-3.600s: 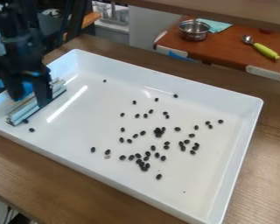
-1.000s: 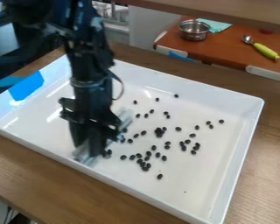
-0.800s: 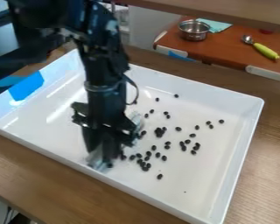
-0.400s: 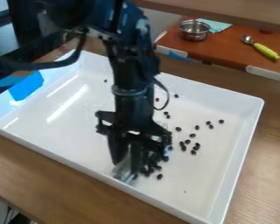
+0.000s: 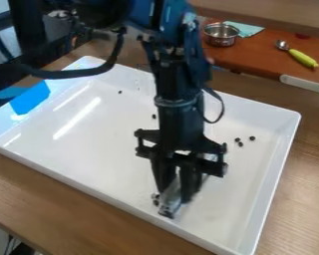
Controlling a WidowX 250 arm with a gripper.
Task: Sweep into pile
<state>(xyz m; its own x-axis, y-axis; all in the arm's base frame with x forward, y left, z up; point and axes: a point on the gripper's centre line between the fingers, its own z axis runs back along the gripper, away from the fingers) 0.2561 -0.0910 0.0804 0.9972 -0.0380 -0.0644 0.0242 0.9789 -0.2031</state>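
My gripper (image 5: pixel 176 195) points down into the front-centre right part of the white tray (image 5: pixel 76 134), its fingers shut on a pale, bar-like sweeping tool (image 5: pixel 170 201). The tool stands across the tray floor, slanting from the front wall side toward the back right. A few small black pieces (image 5: pixel 156 199) lie just left of the tool's near end. Three more black pieces (image 5: pixel 240 141) sit near the right wall, and single ones lie toward the back left. Whatever is on the tool's far side is hidden by the gripper and tool.
The tray's raised walls surround the gripper, and the front wall is close to the tool. Blue tape (image 5: pixel 30 97) marks the left wall. Behind, a metal pot (image 5: pixel 221 34) and a green-handled spoon (image 5: pixel 302 58) rest on a brown surface.
From the tray's left end, my gripper has carried the tool right across the floor. Many scattered pieces in its path have left their earlier places; a few stay behind it.
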